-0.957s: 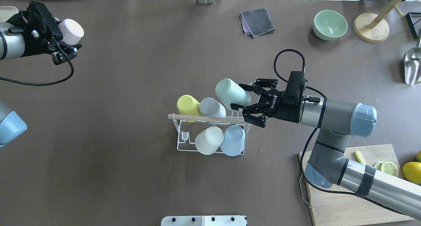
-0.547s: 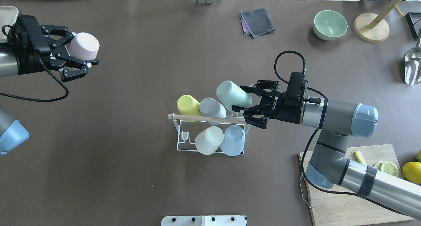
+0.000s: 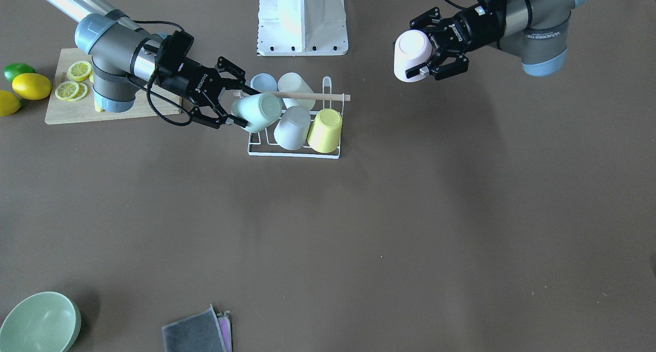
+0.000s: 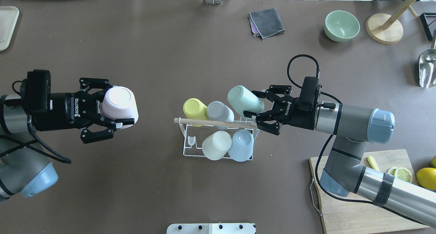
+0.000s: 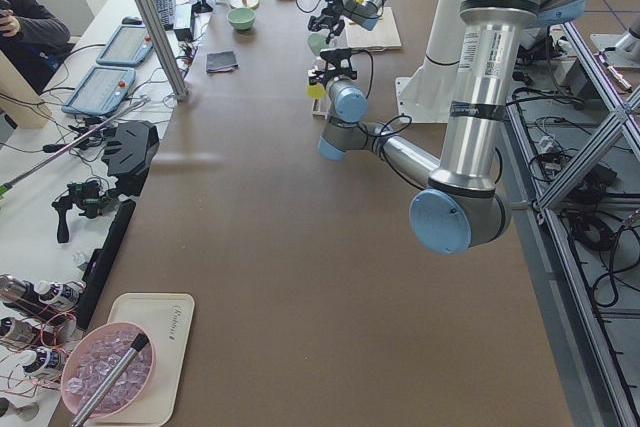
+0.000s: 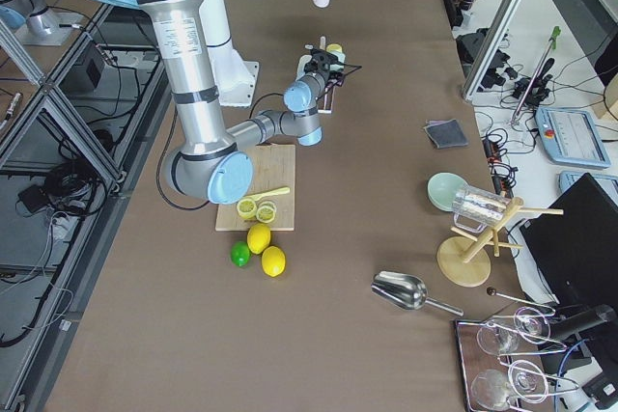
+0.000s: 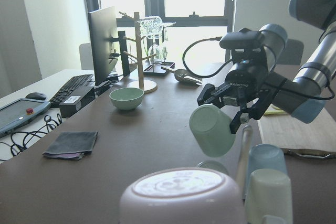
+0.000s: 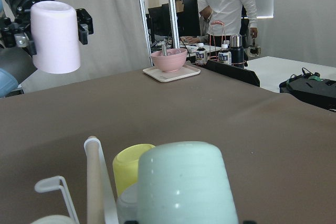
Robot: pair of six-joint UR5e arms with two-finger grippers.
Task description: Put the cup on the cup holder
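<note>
At the cup holder, right jaws grip mint cup; left jaws grip pink cup.

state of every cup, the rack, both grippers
pink cup, held in air
mint cup, tilted at cup holder, gripped
yellow cup, racked
grey cup, racked
white cup, racked
blue cup, racked
cup holder, one prong free
left gripper, jaws shut on pink cup
right gripper, jaws shut on mint cup
</note>
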